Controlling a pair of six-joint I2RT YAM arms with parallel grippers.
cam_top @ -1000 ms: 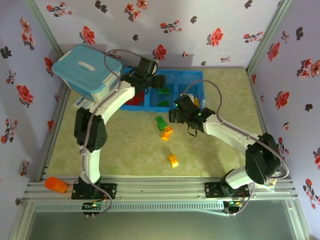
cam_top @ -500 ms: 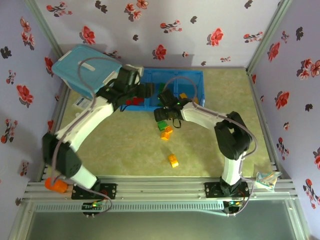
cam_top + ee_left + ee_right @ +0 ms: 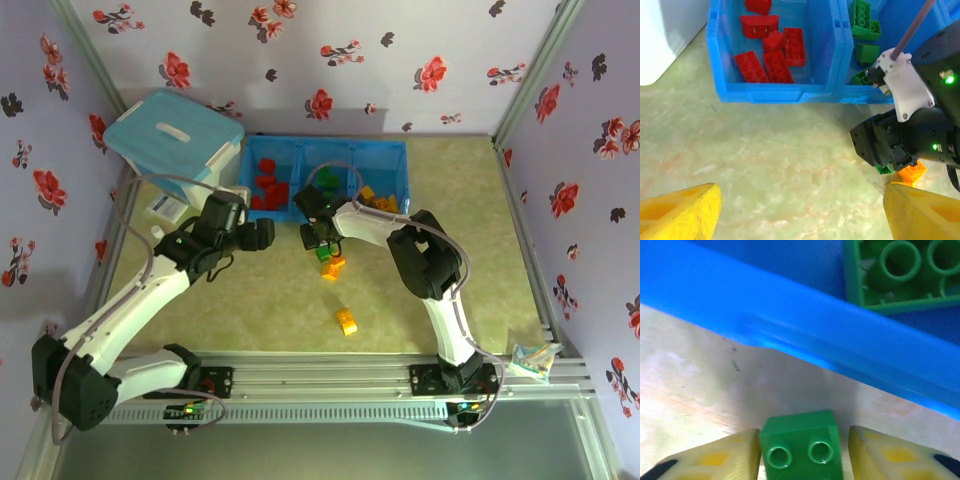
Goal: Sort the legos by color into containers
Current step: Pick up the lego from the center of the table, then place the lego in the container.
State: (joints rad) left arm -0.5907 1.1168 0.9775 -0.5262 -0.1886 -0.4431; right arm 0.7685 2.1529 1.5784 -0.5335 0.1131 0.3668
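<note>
The right tool [image 3: 318, 236] is down on the surface [image 3: 250, 310], right in front of the tray [image 3: 325, 145], and the wrist view gives the key picture: a green brick [image 3: 800, 450] sits squarely between the 2 pads [image 3: 725, 457], studs up. One pad touches its side and the other shows a thin sliver of gap, so I cannot tell whether the grip is made. The 2 studs in view run from pad to pad. The rest of the brick is cut off, so its long axis is anyone's guess. The tray wall [image 3: 840, 340] lies just beyond the brick, and the middle bin [image 3: 328, 180] with the other greens sits straight over it, so the carry looks like a lift and a short hop forward. An orange brick [image 3: 333, 268] lies just beside the green one on the near side, a neighbour to watch. The left tool [image 3: 800, 210] hangs well off to the left, fingers wide apart and nothing between them, so the right arm is plainly nearer.
</note>
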